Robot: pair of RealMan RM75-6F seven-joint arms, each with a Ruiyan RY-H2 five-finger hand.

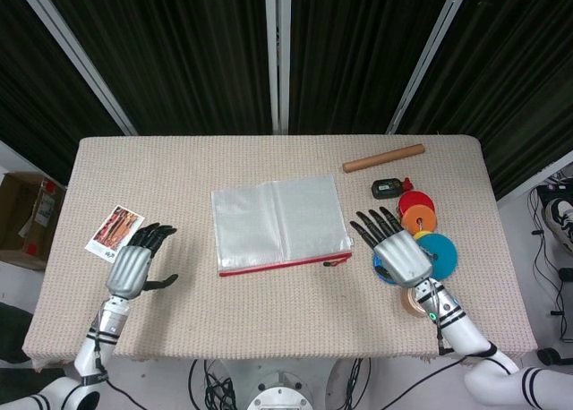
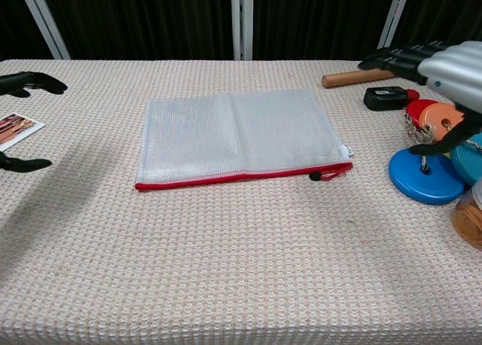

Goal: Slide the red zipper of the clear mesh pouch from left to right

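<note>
Head view: pouch (image 1: pixel 280 224) lay flat near the middle of the table (image 1: pixel 269 159), red zipper (image 1: pixel 285 263) along its near edge, slider (image 1: pixel 333 261) at the right end. Left hand (image 1: pixel 132 265) hovered well left of the pouch, fingers spread, holding nothing. Right hand (image 1: pixel 397 253) sat just right of the pouch's right corner, fingers spread, also holding nothing. Photo card (image 1: pixel 115 233) lay beside the left hand. Coloured discs (image 1: pixel 421 226) clustered behind and beside the right hand; wooden rod (image 1: pixel 383 158) and small black device (image 1: pixel 386 189) lay further back on the right.

Chest view: pouch (image 2: pixel 241 135) flat on the cloth, zipper (image 2: pixel 241 177) closed along the front edge, dark pull (image 2: pixel 315 176) at the right end. Left hand (image 2: pixel 22 83) only partly in frame at the left edge, fingers apart. Right hand (image 2: pixel 444 66) at the right edge above the blue disc (image 2: pixel 425 175), fingers extended and apart, clear of the pouch. Rod (image 2: pixel 354 77) and black device (image 2: pixel 385 98) behind. Card (image 2: pixel 15 126) at far left.
</note>
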